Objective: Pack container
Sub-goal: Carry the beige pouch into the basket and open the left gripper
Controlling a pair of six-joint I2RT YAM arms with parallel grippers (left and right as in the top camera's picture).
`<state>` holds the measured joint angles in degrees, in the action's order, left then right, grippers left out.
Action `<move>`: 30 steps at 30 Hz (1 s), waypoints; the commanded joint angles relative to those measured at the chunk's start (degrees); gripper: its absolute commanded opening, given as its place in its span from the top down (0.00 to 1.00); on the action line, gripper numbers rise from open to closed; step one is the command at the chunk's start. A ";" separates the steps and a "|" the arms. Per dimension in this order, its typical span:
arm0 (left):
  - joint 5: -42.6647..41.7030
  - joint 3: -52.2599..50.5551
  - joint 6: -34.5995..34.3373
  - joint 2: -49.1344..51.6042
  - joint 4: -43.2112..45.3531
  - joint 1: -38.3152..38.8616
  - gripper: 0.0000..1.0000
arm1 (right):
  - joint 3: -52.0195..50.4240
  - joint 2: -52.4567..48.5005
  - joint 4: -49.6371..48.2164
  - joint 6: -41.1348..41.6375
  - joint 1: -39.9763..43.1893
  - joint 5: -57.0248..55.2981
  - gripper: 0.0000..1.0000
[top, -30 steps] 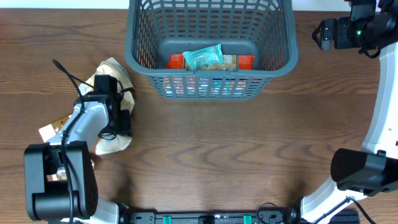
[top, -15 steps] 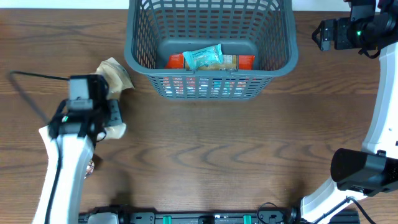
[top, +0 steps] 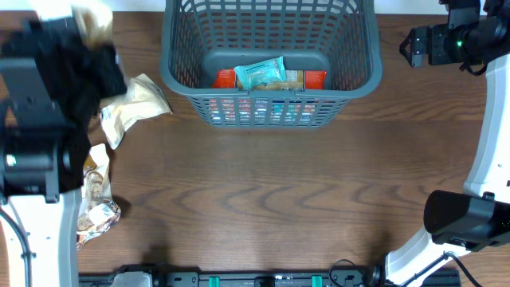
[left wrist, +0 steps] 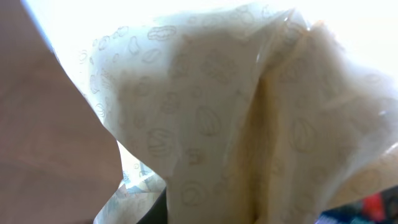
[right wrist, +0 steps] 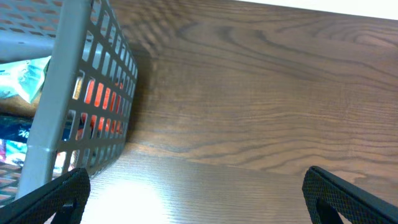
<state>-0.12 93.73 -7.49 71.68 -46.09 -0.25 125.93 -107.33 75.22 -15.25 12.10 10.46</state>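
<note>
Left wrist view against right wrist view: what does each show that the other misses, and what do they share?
Only the left wrist view shows a cream patterned packet, so close to the camera that it fills most of the frame. Only the right wrist view shows the container, with its slotted grey wall, red packaging behind the slots, and the right gripper, its fingertips set wide apart at the bottom corners. Both show the brown wooden table.
</note>
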 commanded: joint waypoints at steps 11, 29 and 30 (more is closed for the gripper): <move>-5.46 24.72 6.56 27.36 -4.39 14.49 0.94 | -0.15 -0.31 -0.02 -1.51 2.40 -5.99 0.01; -7.39 24.46 47.30 35.93 -7.04 21.18 0.94 | -0.15 -0.59 0.44 -1.07 7.43 -5.90 0.01; -7.37 24.46 49.55 37.07 -7.02 21.18 0.94 | -0.15 -0.59 0.44 -1.09 7.43 -5.90 0.01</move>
<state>-6.31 117.08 29.02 104.95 -52.95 21.06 125.91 -107.42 75.57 -16.08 19.20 4.86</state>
